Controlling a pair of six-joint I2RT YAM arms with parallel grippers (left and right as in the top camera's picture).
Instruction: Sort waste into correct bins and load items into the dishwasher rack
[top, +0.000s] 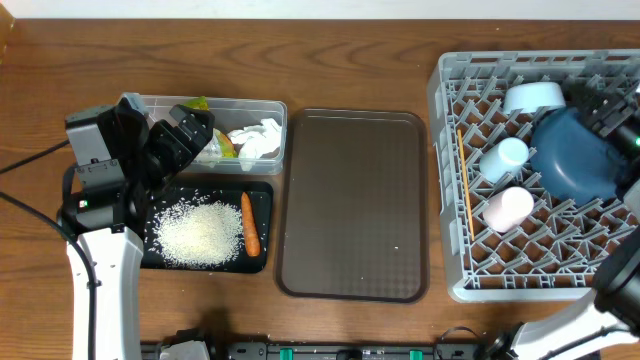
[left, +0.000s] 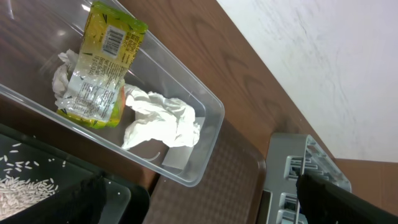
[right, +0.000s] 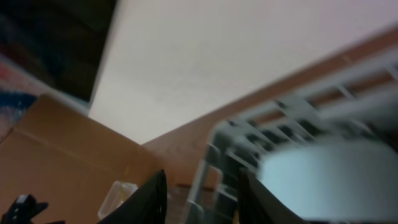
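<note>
- L gripper (top: 195, 128) — jaws spread wide, nothing in them. It hovers over the left end of the clear tub (top: 270, 108).
- In the tub we see the yellow-green wrapper (left: 102, 62) and the crumpled white tissue (left: 163, 118), touching each other. Another bit of tissue pokes out behind the wrapper.
- Black tray (top: 263, 195) sits just in front of the tub. The rice (top: 197, 232) is piled mid-tray, w/ the carrot (top: 249, 222) beside it on the side toward the brown tray (top: 352, 205).
- Brown tray lies between the bins and the rack (top: 441, 180).
- Rack holds the bowl (top: 533, 97) at the far edge and the dark blue plate (top: 572, 155) just in front of it. Lt blue cup (top: 503, 157) and pink cup (top: 508, 208) are next to the plate. Chopsticks (top: 465, 185) run along the wall nearest the brown tray.
- R gripper (top: 605, 110) is over the rack's far right, close to the plate and bowl. Wrist view is blurred, but we see its fingers (right: 152, 199) standing apart w/ only rack lattice between them — released, gripping nothing.
</note>
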